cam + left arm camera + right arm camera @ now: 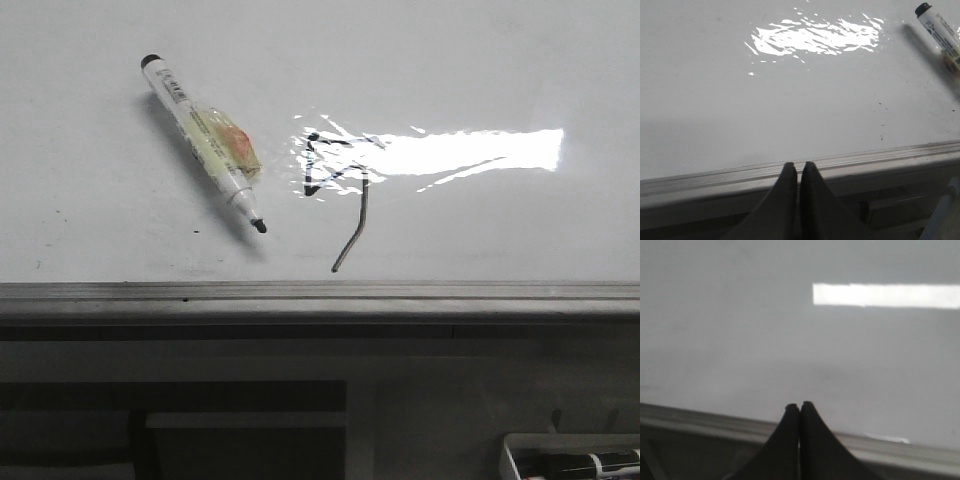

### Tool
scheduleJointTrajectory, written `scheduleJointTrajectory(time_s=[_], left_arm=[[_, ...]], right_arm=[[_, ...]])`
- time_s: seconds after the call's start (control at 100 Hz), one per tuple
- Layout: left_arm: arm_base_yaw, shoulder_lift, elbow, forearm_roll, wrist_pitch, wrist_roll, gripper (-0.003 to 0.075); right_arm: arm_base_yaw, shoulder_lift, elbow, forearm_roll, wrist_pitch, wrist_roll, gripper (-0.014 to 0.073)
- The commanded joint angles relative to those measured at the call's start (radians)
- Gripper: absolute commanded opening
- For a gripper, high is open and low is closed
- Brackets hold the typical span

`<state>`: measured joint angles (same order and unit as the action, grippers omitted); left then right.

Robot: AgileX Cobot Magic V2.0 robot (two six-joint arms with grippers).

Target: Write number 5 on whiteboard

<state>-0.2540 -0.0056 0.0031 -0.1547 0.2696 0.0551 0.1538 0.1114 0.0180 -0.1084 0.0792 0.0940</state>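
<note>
The whiteboard (pixel 120 250) lies flat, glossy white with a grey edge rail along its near side. The number 5 (pixel 345 200) is drawn in thin black strokes near its middle, with an angular top and a long curved tail. An uncapped white marker (pixel 205 135) with a yellowish wrap lies on the board left of the 5, tip toward the rail; its back end shows in the left wrist view (pixel 940 30). My left gripper (pixel 799 165) is shut and empty over the rail (pixel 715 180). My right gripper (pixel 800 405) is shut and empty at the board's near edge (pixel 690 417).
A bright light reflection (pixel 470 150) covers the board right of the 5. Below the rail is a dark grey cabinet (pixel 250 400). A white tray holding a marker (pixel 575 462) sits at the lower right. Neither arm shows in the front view.
</note>
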Motion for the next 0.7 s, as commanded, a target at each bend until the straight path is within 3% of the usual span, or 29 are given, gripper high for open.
scheduleJointTrajectory(time_s=[0.0,0.2,0.69], left_arm=[[0.005,-0.014,0.018,-0.009,-0.07,-0.012,-0.002],[0.005,-0.014,0.018,-0.009,-0.07,-0.012,-0.002],[0.005,-0.014,0.018,-0.009,-0.07,-0.012,-0.002]], right_arm=[[-0.048,-0.022,0.019,-0.072,0.071,0.085,-0.0062],[-0.087,-0.123,0.021,-0.09,0.238,0.083,-0.0062],[-0.087,-0.141,0.021,-0.099,0.233,0.081,-0.0062]])
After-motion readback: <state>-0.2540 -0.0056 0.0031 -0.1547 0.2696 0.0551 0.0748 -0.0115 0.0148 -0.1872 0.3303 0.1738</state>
